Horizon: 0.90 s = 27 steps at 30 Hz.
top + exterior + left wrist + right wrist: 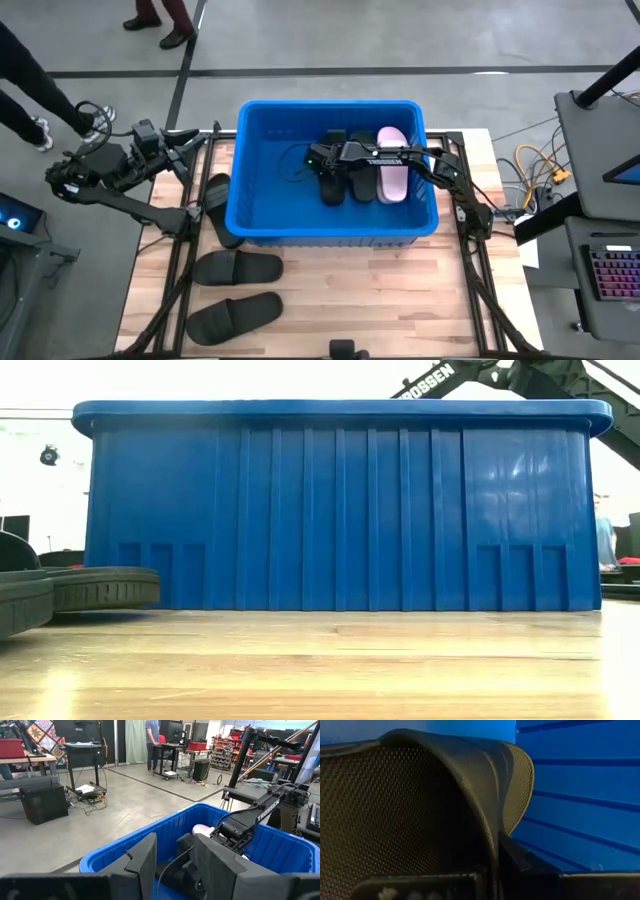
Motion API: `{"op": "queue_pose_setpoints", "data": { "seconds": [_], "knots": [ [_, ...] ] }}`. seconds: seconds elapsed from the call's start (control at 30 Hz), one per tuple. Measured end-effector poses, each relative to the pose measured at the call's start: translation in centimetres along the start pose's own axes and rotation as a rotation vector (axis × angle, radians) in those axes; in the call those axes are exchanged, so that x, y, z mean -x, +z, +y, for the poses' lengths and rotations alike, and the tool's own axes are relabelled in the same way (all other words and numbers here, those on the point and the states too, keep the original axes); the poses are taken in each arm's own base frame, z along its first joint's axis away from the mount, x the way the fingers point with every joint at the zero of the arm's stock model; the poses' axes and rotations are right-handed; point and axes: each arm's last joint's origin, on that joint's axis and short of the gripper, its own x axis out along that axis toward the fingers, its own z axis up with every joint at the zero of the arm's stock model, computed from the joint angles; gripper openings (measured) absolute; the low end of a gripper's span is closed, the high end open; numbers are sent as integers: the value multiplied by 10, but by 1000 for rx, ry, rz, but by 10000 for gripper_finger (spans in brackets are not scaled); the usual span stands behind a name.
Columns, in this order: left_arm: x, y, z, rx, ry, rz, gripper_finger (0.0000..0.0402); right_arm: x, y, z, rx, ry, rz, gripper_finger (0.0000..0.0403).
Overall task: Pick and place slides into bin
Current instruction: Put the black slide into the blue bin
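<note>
The blue bin (330, 228) stands mid-table and fills the low view (340, 510). My right gripper (322, 160) reaches into it from the right and is shut on a black slide (331, 187). A pink slide (392, 165) lies on the bin floor beside it, and also shows in the left wrist view (202, 828). Three black slides lie on the table left of the bin: one (219, 205) against its left wall, and two (236, 268) (235, 314) nearer the front. My left gripper (175, 865) is open and empty, above the table's far left corner (198, 136). My right gripper holds the black slide by the edge of its wide strap (492, 837). One finger (516, 856) shows on the strap's outer side, and the mesh underside of the strap fills the wrist view. The other finger is hidden. Whether the slide rests on the bin floor cannot be told.
The bin's tall ribbed walls (340, 510) surround the right gripper. A black slide's sole (85, 588) shows at the low view's left. Bare wooden table (380, 300) lies in front of the bin. People stand beyond the table (160, 20). A keyboard (612, 270) is at the right.
</note>
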Motion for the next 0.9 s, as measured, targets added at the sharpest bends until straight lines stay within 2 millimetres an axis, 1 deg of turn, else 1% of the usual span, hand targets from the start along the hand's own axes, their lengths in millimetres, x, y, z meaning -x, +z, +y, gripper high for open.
{"op": "queue_pose_setpoints", "data": {
  "seconds": [0.17,0.4,0.53,0.73,0.9],
  "knots": [
    [0,0,0,2,0,0,118,0,0,0,4,6,2,59],
    [0,0,0,3,0,-1,118,2,3,-5,-9,16,-14,146],
    [0,0,0,3,0,-1,118,7,6,-9,-14,13,-20,195],
    [0,0,0,3,1,-1,118,12,7,-14,-32,16,-8,259],
    [0,0,0,3,0,-1,118,18,6,-17,-66,22,9,303]
  ]
}}
